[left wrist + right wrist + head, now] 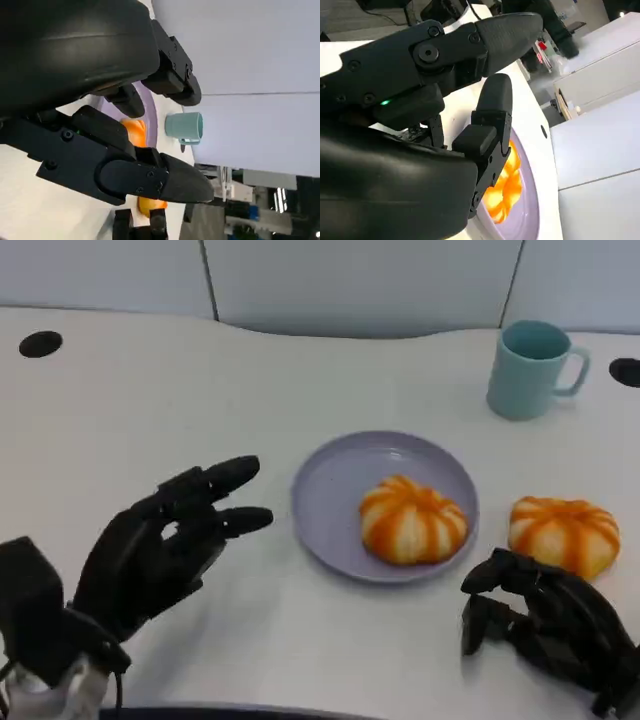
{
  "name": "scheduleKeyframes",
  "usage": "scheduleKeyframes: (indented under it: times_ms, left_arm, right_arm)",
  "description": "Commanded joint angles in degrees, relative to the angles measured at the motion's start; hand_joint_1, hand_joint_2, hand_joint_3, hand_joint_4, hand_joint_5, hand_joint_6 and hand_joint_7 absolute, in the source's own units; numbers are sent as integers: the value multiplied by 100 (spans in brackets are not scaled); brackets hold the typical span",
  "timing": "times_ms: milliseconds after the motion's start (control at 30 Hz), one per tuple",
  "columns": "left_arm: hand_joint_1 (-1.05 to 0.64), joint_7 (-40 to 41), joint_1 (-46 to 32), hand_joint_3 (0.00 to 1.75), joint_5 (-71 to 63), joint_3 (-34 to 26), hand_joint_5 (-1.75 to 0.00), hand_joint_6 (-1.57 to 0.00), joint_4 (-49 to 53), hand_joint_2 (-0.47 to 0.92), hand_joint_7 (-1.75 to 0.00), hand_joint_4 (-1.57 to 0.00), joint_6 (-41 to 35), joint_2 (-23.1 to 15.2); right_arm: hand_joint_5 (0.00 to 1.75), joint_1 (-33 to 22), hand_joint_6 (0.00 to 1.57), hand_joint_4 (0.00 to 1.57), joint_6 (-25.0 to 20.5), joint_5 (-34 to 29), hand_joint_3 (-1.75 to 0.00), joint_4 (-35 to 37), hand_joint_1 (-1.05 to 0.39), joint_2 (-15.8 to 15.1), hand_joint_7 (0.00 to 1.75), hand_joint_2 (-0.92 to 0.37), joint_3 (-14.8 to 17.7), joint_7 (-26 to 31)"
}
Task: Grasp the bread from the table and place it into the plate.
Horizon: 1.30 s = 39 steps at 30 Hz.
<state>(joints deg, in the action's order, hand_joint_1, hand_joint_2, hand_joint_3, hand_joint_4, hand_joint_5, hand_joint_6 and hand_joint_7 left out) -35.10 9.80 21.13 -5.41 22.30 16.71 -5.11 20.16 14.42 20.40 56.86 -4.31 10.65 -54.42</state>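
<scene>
Two orange breads: one bread [413, 520] sits in the one purple plate [340, 480], between both hands; the other bread [563, 532] lies just beyond the right hand [545, 625], whose fingers curl on nothing. Left hand [160, 545] is spread, holding nothing. One blue mug [530, 370] stands far off.

Past the left robot hand [125, 125], spread and empty, stand a teal mug [184, 126] and orange bread [134, 132].

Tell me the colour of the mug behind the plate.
The mug is pale teal, clearest in the head view.
</scene>
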Motion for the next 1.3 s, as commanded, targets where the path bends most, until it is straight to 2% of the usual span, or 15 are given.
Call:
scheduleKeyframes:
  times_ms: [33,200,233,267,300,433,500,567,600,1000,1300]
  left_arm:
    - [-89,-132,-461,24,350,-128,-105,-64,-358,92,-11,-39,-171,71]
    - [-86,-203,-796,19,520,-190,-131,-71,-494,92,-18,-34,-133,194]
    - [-84,-202,-852,19,574,-215,-138,-69,-515,92,-28,-32,-146,239]
    - [-82,-178,-915,17,599,-245,-143,-61,-520,92,-51,-33,-103,301]
    - [-81,-113,-979,17,593,-276,-144,-56,-530,92,-65,-35,-51,370]
    - [-78,105,-1130,16,518,-385,-149,-49,-489,92,-92,-38,154,578]
    - [-77,191,-1168,19,484,-427,-155,-42,-430,92,-106,-35,245,656]
    - [-76,248,-1198,20,450,-456,-170,-33,-357,92,-127,-29,328,704]
    - [-76,243,-1204,20,437,-474,-172,-32,-291,92,-131,-29,402,722]
    - [-74,255,-1057,21,180,-597,-175,-33,476,92,-142,-33,1034,712]
    - [-75,214,-924,18,216,-687,-175,-34,787,92,-143,-35,982,675]
  right_arm:
    - [157,-217,78,59,-130,-110,-11,182,-51,-45,87,-92,-8,44]
    - [157,-214,79,60,-335,-104,-11,37,-52,-88,88,-92,-28,83]
    - [162,-220,79,59,-348,-105,-11,0,-52,-90,89,-92,-31,79]
    - [164,-229,78,57,-372,-107,-11,-52,-53,-94,90,-92,-39,72]
    - [165,-230,78,56,-458,-81,-12,-98,-52,-97,91,-92,-35,42]
    - [167,-258,77,55,-513,-111,-11,-174,-51,-102,93,-92,-43,89]
    - [168,-266,77,56,-543,-111,-11,-195,-52,-109,93,-92,-41,109]
    - [168,-273,77,56,-545,-108,-10,-218,-52,-114,93,-92,-37,132]
    - [167,-268,77,56,-498,-120,-10,-194,-52,-122,93,-92,-39,122]
    - [161,-193,77,56,-393,-122,-10,-21,-52,-171,92,-92,3,127]
    - [156,-142,78,59,-344,-120,-8,67,-51,-174,90,-92,31,130]
